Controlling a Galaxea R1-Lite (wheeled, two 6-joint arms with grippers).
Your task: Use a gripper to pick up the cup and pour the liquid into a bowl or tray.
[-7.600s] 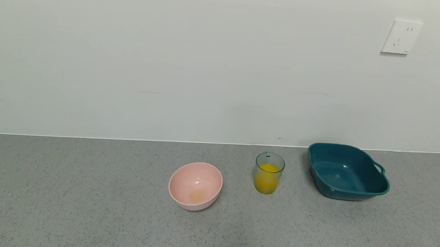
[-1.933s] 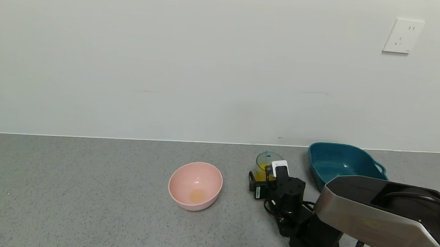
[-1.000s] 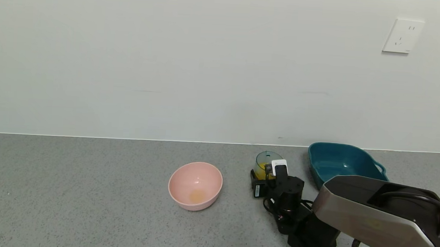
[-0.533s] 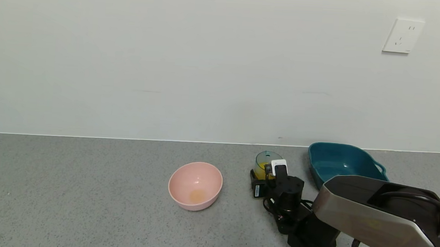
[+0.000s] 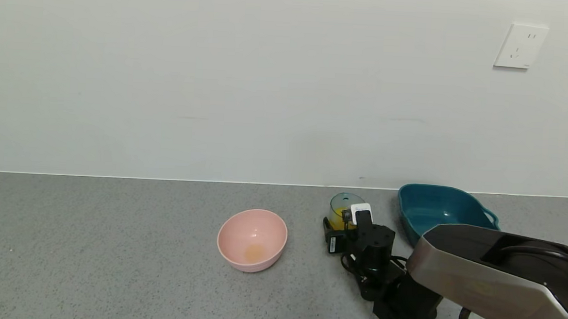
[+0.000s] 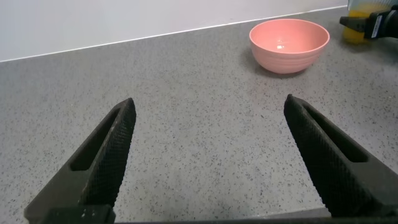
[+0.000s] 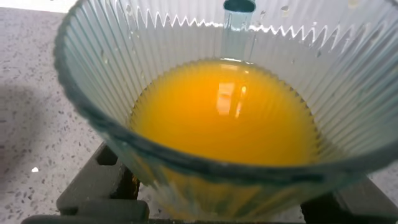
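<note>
We have our right claw [image 5: 339, 229] clamped around the cup [image 5: 343, 210], one finger on each side of its ribbed wall, and the cup stands upright between the pink bowl [image 5: 252, 239] and the teal tray [image 5: 444, 214] on the grey surface [image 5: 113, 267]. From the right wrist we look at a slant down into the cup at the orange liquid [image 7: 224, 118], level and filling roughly the lower half. The bowl sits well apart to the cup's left, with a faint orange smear at its bottom. Our left claw [image 6: 211, 155] is held high over bare surface, fingers spread wide and gripping nothing, the bowl ahead of it.
</note>
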